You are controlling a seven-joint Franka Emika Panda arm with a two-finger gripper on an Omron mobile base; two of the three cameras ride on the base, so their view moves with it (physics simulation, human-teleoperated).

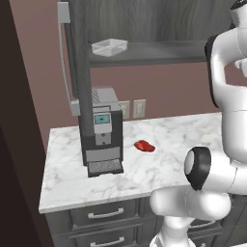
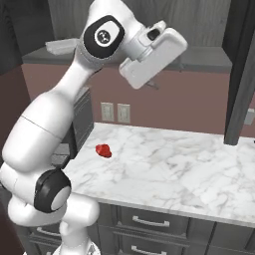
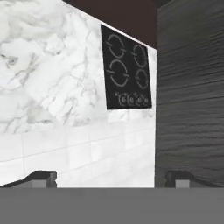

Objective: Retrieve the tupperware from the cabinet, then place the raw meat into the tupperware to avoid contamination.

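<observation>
I have the cabinet (image 1: 144, 19) open, so I judge I'm on the retrieval step. The tupperware (image 1: 109, 47) sits on its shelf, the raw meat (image 1: 144, 145) on the counter (image 1: 159, 159). My end effector (image 3: 109, 177) is spread wide and empty; next it must reach the shelf.

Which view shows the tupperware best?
The left base view: the tupperware sits unobstructed on the open cabinet's shelf. In the right base view just a pale sliver shows beside the arm. The hand view faces the counter and cooktop instead.
</observation>
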